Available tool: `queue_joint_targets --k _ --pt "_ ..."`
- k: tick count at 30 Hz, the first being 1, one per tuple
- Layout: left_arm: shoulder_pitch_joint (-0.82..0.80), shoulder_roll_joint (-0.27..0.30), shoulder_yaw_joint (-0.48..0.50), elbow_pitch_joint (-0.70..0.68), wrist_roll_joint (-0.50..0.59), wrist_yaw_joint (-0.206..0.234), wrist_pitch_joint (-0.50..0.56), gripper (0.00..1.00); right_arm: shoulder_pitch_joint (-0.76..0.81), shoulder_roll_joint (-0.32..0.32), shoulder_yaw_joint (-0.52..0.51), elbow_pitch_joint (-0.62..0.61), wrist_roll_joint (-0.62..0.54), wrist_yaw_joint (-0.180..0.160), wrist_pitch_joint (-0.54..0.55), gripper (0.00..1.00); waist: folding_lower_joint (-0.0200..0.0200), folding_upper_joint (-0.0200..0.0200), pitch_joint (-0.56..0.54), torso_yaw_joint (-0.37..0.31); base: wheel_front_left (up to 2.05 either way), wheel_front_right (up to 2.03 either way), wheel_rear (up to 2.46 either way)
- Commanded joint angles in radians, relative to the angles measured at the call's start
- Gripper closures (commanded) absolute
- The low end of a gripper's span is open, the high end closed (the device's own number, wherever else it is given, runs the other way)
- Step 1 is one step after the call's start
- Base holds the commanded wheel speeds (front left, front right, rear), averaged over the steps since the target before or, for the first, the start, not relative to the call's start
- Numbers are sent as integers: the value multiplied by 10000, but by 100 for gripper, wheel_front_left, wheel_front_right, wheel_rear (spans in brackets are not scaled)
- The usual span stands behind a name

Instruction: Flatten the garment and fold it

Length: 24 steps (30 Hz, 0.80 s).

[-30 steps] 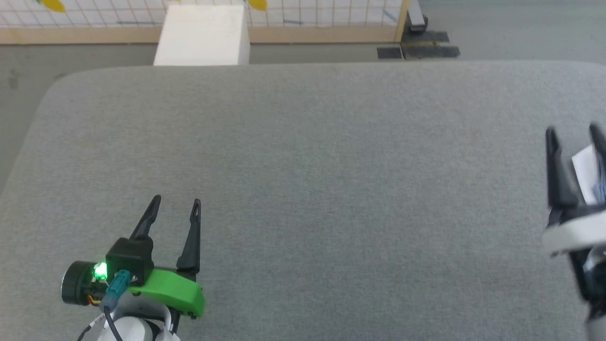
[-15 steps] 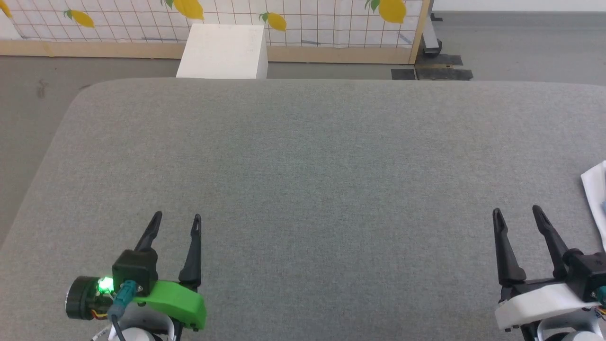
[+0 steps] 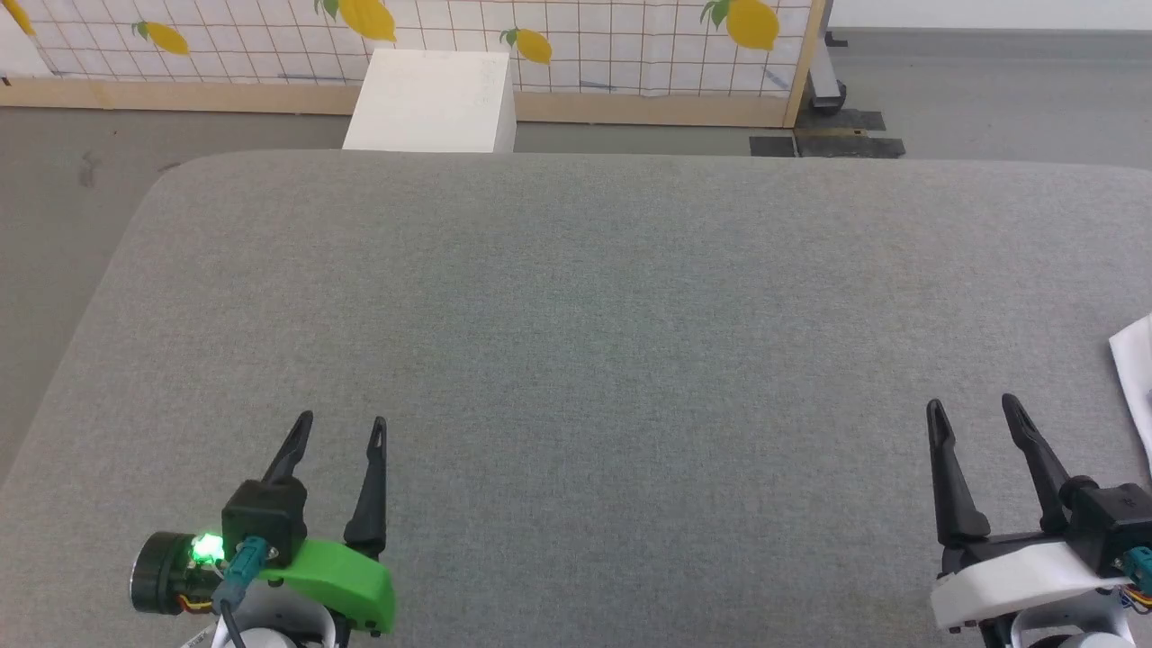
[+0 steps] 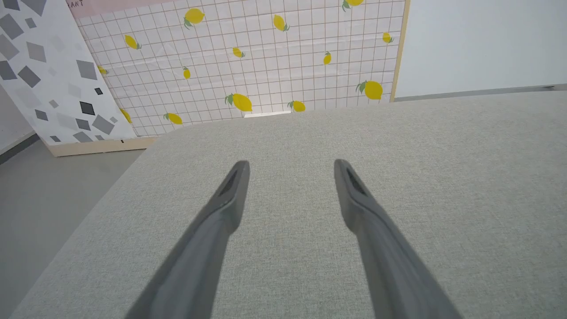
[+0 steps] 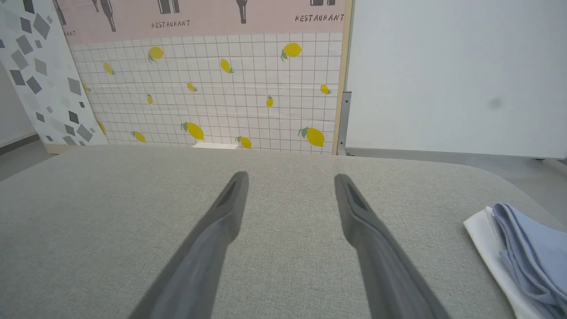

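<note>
The garment (image 5: 527,248), light blue with a white layer under it, lies folded at the right edge of the grey padded table (image 3: 594,315); in the head view only a white corner of the garment (image 3: 1136,360) pokes in at the right border. My right gripper (image 3: 970,409) rests open near the front right of the table, left of the garment and apart from it, with nothing between its fingers. My left gripper (image 3: 342,425) rests open near the front left, empty too. In each wrist view the two dark fingers (image 4: 230,195) (image 5: 230,204) stand spread over bare fabric.
Behind the table stands a white box (image 3: 432,90) against a lemon-patterned panel (image 3: 576,36) with a wooden base. A speckled grey panel (image 4: 48,75) leans at the left. Grey floor (image 3: 54,207) surrounds the table, which has rounded corners.
The head camera has tilted and shifted, bringing the back panel into view. My right gripper has come down from the far right edge to the front right, away from the garment.
</note>
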Motion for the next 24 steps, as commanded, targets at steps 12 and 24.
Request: queue_joint_targets --k 12,24 --pt "1 -11 -43 22 -98 17 32 100 -4 55 26 -21 1 0 11 100 1 0 1 -31 0 0 0" --pt "26 -267 233 -19 170 -112 187 100 -64 80 108 -15 -90 -2 169 100 1 0 -39 -26 0 0 0"
